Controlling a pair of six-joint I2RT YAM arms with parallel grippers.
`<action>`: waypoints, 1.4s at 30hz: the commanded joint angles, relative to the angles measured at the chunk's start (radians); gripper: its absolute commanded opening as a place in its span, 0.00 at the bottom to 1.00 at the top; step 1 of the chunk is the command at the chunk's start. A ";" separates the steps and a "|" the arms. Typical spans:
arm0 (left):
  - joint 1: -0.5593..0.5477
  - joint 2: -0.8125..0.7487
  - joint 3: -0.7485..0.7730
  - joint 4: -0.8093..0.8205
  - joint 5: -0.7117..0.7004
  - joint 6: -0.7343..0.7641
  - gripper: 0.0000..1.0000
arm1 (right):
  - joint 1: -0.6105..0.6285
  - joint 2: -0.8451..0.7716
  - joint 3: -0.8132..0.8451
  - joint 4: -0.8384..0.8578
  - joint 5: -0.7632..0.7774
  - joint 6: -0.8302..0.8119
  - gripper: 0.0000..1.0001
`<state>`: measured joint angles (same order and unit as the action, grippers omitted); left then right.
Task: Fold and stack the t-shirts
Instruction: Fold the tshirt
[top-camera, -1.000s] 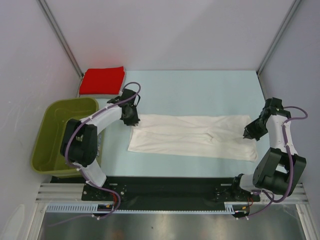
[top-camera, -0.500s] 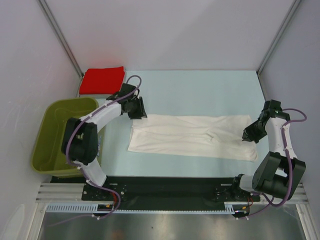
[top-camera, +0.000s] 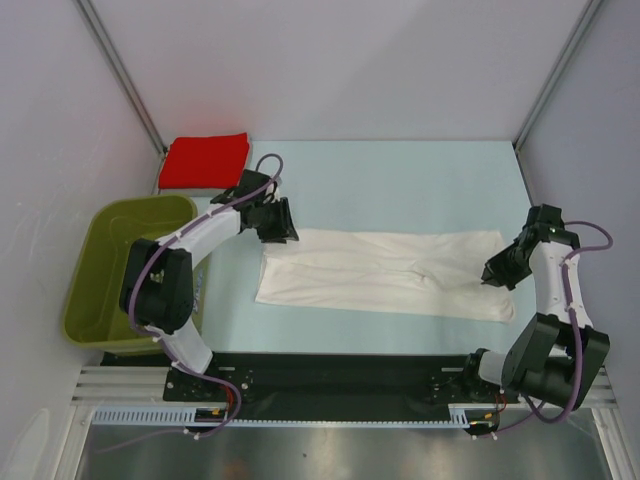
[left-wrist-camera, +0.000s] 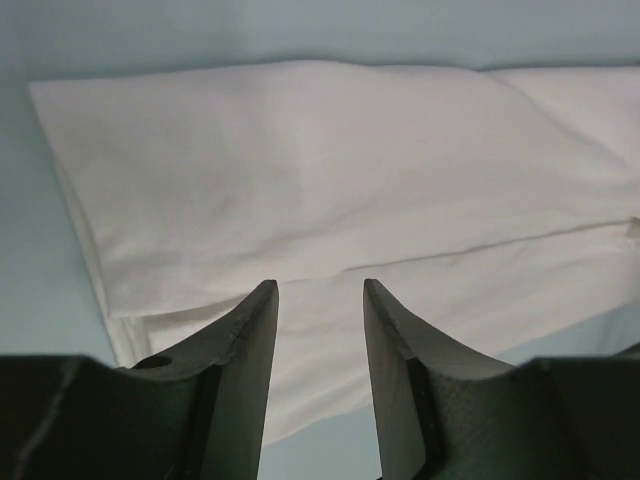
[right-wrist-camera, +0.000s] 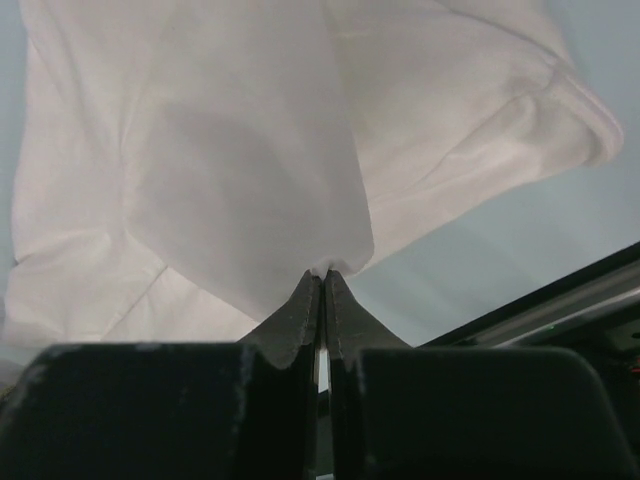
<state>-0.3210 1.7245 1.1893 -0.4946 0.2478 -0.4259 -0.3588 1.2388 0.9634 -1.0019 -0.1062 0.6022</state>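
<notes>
The white t-shirt (top-camera: 385, 272) lies folded into a long strip across the table, plain side up. It fills the left wrist view (left-wrist-camera: 300, 180) and the right wrist view (right-wrist-camera: 200, 170). My left gripper (top-camera: 284, 230) is open and empty, hovering over the strip's left end (left-wrist-camera: 318, 290). My right gripper (top-camera: 490, 277) is shut on the shirt's right edge and pinches a lifted fold of cloth (right-wrist-camera: 322, 272). The red t-shirt (top-camera: 205, 160) lies folded at the back left corner.
An olive-green plastic basket (top-camera: 105, 270) stands at the left, beside the table. The black mounting rail (top-camera: 330, 375) runs along the near edge. Grey walls close in the table on three sides.
My left gripper has let go of the shirt's left end and moved up and a little right. My right gripper keeps its pinch and has shifted slightly toward the near edge.
</notes>
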 joint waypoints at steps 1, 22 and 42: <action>-0.023 -0.057 0.015 0.053 0.122 0.016 0.45 | -0.002 0.053 0.046 0.060 -0.011 0.005 0.05; -0.041 -0.068 -0.010 0.057 0.156 0.039 0.46 | 0.018 -0.021 -0.026 0.026 0.045 0.060 0.05; -0.009 -0.029 -0.005 0.067 0.179 0.053 0.47 | 0.038 -0.129 -0.111 0.032 0.039 0.203 0.00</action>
<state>-0.3378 1.6836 1.1538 -0.4500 0.3973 -0.4000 -0.3130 1.0702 0.8322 -1.0279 -0.0757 0.8104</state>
